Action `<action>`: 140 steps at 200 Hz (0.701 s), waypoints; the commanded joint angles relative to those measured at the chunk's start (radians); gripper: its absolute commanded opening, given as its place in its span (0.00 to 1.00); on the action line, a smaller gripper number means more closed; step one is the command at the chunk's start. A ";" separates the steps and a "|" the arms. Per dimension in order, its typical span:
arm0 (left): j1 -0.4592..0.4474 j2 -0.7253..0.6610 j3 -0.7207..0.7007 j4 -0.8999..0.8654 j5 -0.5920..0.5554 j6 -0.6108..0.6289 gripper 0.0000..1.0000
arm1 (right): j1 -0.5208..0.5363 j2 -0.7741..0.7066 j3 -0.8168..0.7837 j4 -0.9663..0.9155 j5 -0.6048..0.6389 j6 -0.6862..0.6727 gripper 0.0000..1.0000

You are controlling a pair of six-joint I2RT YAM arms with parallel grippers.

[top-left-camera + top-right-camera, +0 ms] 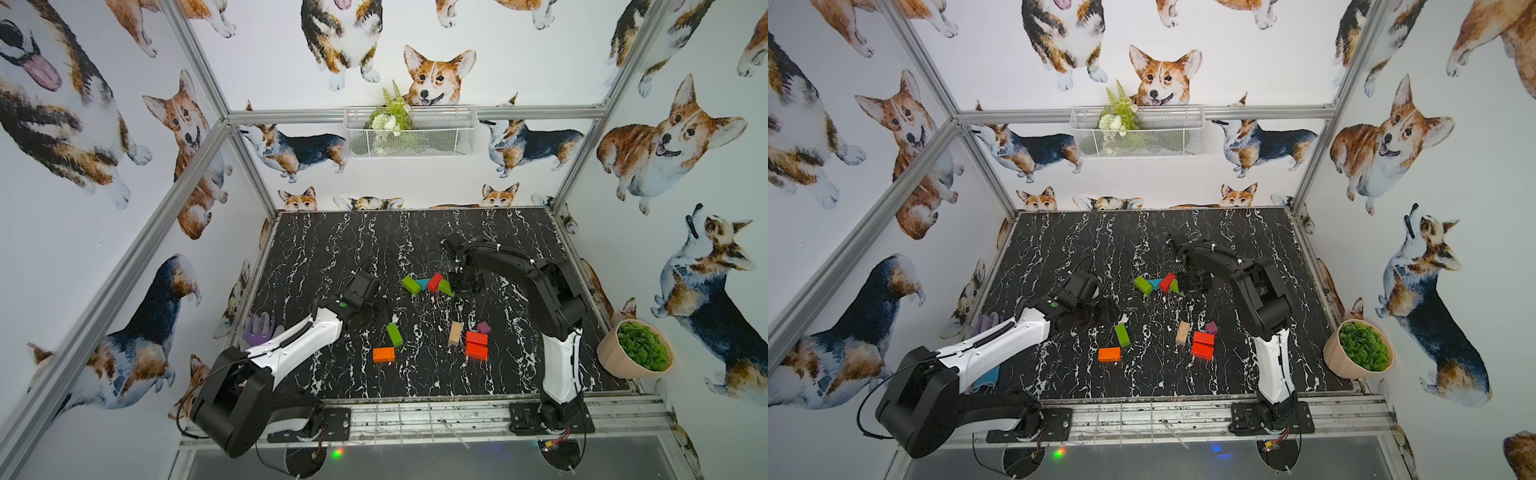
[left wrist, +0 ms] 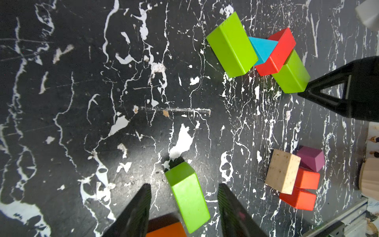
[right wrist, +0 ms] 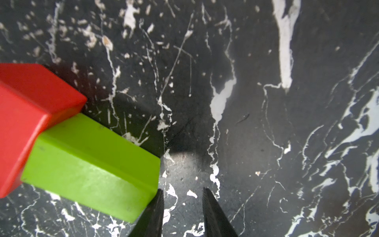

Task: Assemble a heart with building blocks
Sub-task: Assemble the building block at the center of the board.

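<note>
The orange block (image 2: 166, 229) showing between my left fingers (image 2: 135, 211) runs off my wrist view's edge, and the teal triangle hides part of the red block behind it.

Arms (image 1: 299, 340) blk w/ wht forearm shells.

Building blocks (image 1: 410, 285) in three loose clusters

Black white-veined table (image 1: 332, 249) — teal triangle (image 1: 423, 283)
</note>
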 commanded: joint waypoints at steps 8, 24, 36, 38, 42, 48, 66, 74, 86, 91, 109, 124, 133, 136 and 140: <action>0.003 -0.003 -0.002 0.005 -0.002 -0.003 0.56 | 0.003 -0.002 0.007 -0.005 0.004 0.021 0.36; 0.003 -0.001 -0.004 0.007 0.000 -0.005 0.56 | 0.004 -0.009 0.001 -0.002 0.003 0.023 0.35; 0.003 0.000 -0.005 0.007 0.001 -0.005 0.56 | 0.004 -0.011 0.002 -0.013 0.018 0.026 0.36; 0.003 0.000 -0.004 0.007 0.001 -0.005 0.56 | 0.004 -0.011 0.004 -0.017 0.020 0.028 0.36; 0.003 0.000 -0.004 0.007 0.003 -0.005 0.56 | 0.004 -0.011 0.005 -0.023 0.025 0.029 0.36; 0.003 0.002 -0.003 0.007 0.006 -0.005 0.56 | 0.005 -0.014 0.003 -0.028 0.033 0.030 0.35; 0.003 0.011 0.004 -0.002 0.009 -0.009 0.56 | 0.004 -0.048 -0.015 -0.042 0.067 0.041 0.36; 0.001 0.019 0.007 -0.009 0.012 -0.017 0.56 | 0.004 -0.067 -0.023 -0.050 0.079 0.047 0.36; -0.010 0.030 0.015 -0.027 0.001 -0.025 0.56 | 0.004 -0.110 -0.047 -0.054 0.088 0.053 0.37; -0.019 0.032 0.021 -0.040 -0.010 -0.026 0.56 | 0.004 -0.129 -0.061 -0.054 0.090 0.056 0.37; -0.061 0.042 0.041 -0.105 -0.065 -0.026 0.57 | 0.004 -0.209 -0.112 -0.054 0.095 0.063 0.38; -0.092 0.048 0.048 -0.146 -0.108 -0.035 0.58 | 0.004 -0.272 -0.154 -0.055 0.100 0.066 0.38; -0.105 0.056 0.050 -0.152 -0.118 -0.047 0.58 | 0.004 -0.303 -0.177 -0.054 0.097 0.067 0.39; -0.109 0.062 0.050 -0.152 -0.120 -0.051 0.59 | 0.004 -0.314 -0.184 -0.054 0.096 0.067 0.39; -0.114 0.071 0.052 -0.152 -0.122 -0.055 0.59 | 0.004 -0.326 -0.193 -0.053 0.093 0.067 0.39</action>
